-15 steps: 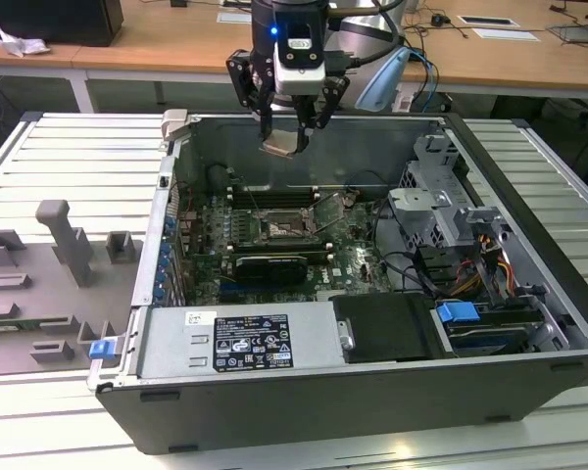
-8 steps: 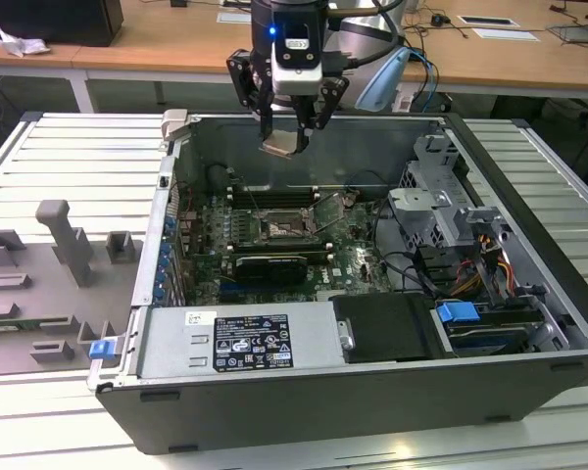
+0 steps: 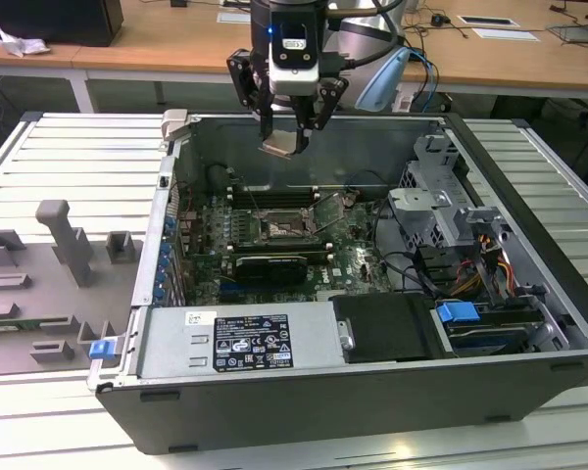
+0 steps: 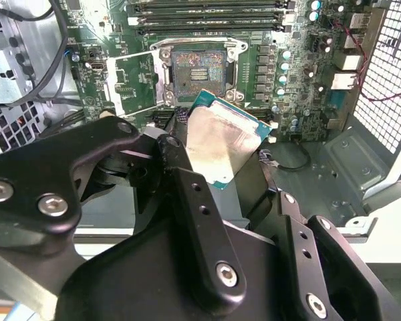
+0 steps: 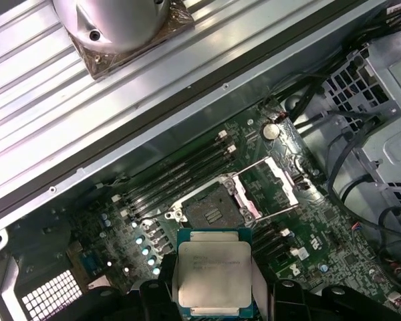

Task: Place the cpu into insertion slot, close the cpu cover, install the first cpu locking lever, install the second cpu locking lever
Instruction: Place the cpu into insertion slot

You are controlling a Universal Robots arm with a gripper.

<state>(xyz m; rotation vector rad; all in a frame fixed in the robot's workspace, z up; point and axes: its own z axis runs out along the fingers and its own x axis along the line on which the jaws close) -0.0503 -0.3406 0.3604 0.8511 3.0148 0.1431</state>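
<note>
My gripper (image 3: 286, 143) hangs above the open computer case, shut on the cpu (image 3: 281, 147), a small square chip with a silver-grey top. In the second wrist view the cpu (image 4: 220, 144) (image 5: 214, 274) sits tilted between the black fingers (image 4: 187, 200). Well below it lies the insertion slot (image 3: 278, 229) (image 4: 199, 67) (image 5: 210, 210), a dark uncovered square socket on the green board. The cpu cover (image 4: 135, 80) (image 5: 271, 187) is swung open and rests beside the socket.
Long black memory sticks (image 3: 284, 196) run behind the socket and a black graphics card (image 3: 269, 266) lies in front of it. A drive cage with cables (image 3: 436, 206) fills the exterior view's right. Grey fixture blocks (image 3: 64, 245) stand outside the case.
</note>
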